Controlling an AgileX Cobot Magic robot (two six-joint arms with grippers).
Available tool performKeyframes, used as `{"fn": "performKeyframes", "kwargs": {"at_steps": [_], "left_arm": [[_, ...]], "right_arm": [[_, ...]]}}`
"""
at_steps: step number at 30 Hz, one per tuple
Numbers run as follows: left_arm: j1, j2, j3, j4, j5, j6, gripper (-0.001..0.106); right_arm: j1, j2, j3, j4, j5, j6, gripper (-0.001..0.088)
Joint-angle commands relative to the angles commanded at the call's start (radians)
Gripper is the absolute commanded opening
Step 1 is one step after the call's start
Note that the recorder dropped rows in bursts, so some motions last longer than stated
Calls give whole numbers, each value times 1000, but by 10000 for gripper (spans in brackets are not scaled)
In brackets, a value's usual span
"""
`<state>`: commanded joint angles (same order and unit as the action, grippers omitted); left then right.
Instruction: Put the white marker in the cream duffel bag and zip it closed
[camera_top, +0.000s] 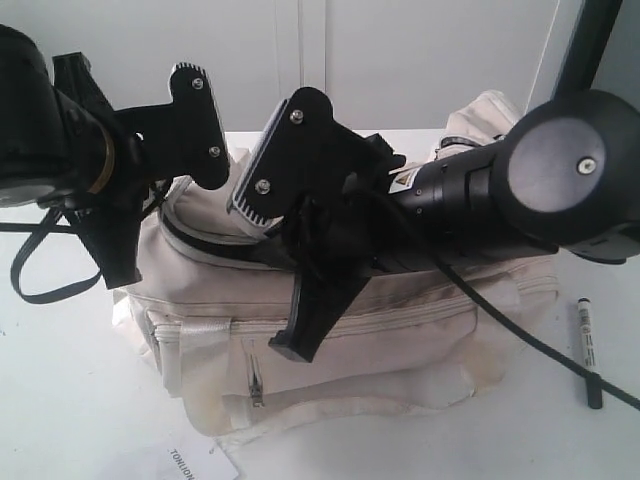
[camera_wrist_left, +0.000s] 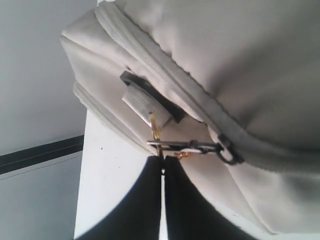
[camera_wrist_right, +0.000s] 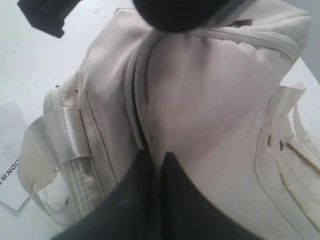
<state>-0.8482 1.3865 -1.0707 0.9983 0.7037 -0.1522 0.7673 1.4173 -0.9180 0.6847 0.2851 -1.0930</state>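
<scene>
The cream duffel bag (camera_top: 380, 335) lies in the middle of the white table. The white marker (camera_top: 588, 348) with its dark cap rests on the table to the right of the bag, outside it. At the bag's left end my left gripper (camera_wrist_left: 163, 158) is shut on the gold ring zip pull (camera_wrist_left: 155, 134), beside a black strap ring (camera_wrist_left: 227, 150). My right gripper (camera_wrist_right: 156, 156) is shut on a fold of the bag's top fabric next to the zip line (camera_wrist_right: 134, 107). A dark gap shows along the top zip (camera_top: 205, 243).
A white paper tag (camera_top: 197, 462) lies on the table in front of the bag and also shows as the tag (camera_wrist_right: 10, 167) in the right wrist view. A black cable (camera_top: 40, 265) loops at the left. The right arm (camera_top: 520, 190) hangs over the bag. A wall stands behind.
</scene>
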Motion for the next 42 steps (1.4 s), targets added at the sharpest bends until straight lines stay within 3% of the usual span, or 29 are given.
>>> {"fn": "performKeyframes", "kwargs": {"at_steps": [10,20,23,24,26,27,28,32,37,42], "left_arm": [[128,0,0,-3,-148,-116,0],[130,0,0,-54,-145,-133,4],[130,0,0,-56,-117,-133,120],[130,0,0,-56,-96,-133,254],[130,-2,0,-56,-77,-133,442],[130,-2,0,-56,-72,-140,478],[128,-2,0,-56,-50,-162,535],[128,-2,0,-128,52,-192,556],[128,-30,0,-275,155,-177,556],[128,-108,0,-336,150,-66,511]], "right_arm": [[0,61,-40,52,-35,80,0],[0,88,-51,52,-59,113,0],[0,88,-51,52,-59,111,1],[0,88,-51,52,-62,111,11],[0,88,-51,52,-63,113,99],[0,88,-51,52,-63,113,133],[0,88,-51,52,-63,113,230],[0,86,-51,52,-65,162,439],[-2,31,-51,38,-52,288,465],[-52,-20,-51,35,100,342,463]]}}
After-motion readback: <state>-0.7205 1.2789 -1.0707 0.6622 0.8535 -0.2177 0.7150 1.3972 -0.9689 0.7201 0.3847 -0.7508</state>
